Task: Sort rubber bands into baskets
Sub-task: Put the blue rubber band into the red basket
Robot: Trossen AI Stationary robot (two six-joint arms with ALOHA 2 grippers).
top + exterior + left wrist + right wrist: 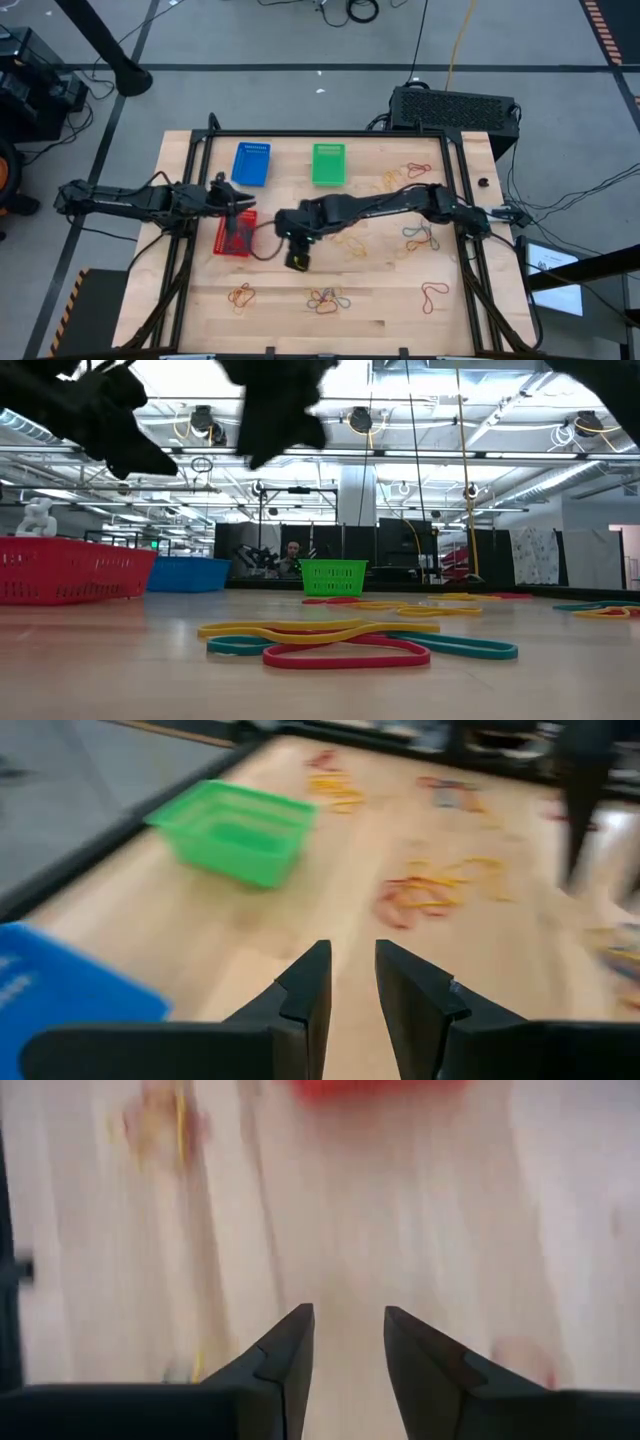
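Industrial lab — exposed ceiling trusses point(420, 455), floor cables point(350, 10)

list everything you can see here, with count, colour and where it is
blue basket: one, blue, far left part of the table
green basket: one, green, far middle of the table
red basket: one, red, left of centre, under the left arm's tip
rubber bands: many, red, yellow, blue and orange, loose clusters along the near edge and across the right half
table: one, light wood with a black frame
black box: one, black with a grille, on the floor beyond the table's far right corner
cables: several, black, on the floor
left end effector: one, dark, over the red basket, fingers apart, nothing between them
right end effector: one, dark, near table centre, fingers apart, empty
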